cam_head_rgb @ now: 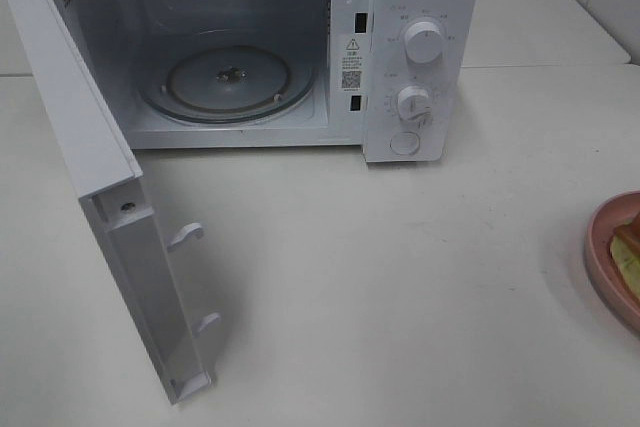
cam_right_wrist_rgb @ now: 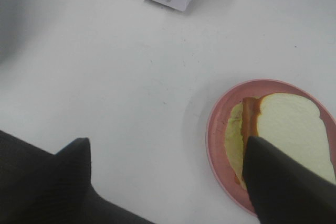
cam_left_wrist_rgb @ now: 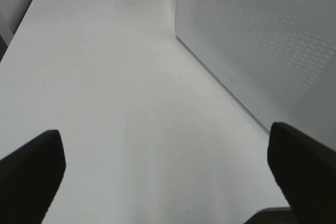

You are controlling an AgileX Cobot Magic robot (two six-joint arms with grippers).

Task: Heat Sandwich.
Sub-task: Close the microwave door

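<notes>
- White microwave [cam_head_rgb: 250,47] sits at the back of the white bench [cam_head_rgb: 400,277], door [cam_head_rgb: 110,207] swung wide open toward the left, so you can see straight into the cavity.
- Glass turntable [cam_head_rgb: 228,82] inside has nothing on it.
- Control panel on the microwave's right side has two round knobs, upper knob [cam_head_rgb: 425,42] and lower knob [cam_head_rgb: 413,102], plus a round button [cam_head_rgb: 405,143] under them.
- The sandwich [cam_right_wrist_rgb: 286,135] is on a round pink plate [cam_right_wrist_rgb: 220,129] way off at the right edge of the bench, well apart from the microwave. White bread on top, with greenish and reddish filling poking out one side.
- Right claw [cam_right_wrist_rgb: 173,182] hovers over the bench with its jaws spread wide, holding nothing. One finger [cam_right_wrist_rgb: 278,182] overlaps the sandwich in the wrist view, but I can't tell if it's actually touching.
- Left claw [cam_left_wrist_rgb: 168,171] is fully spread too, nothing in it, just beside the microwave's perforated side wall [cam_left_wrist_rgb: 262,40] over bare bench.
</notes>
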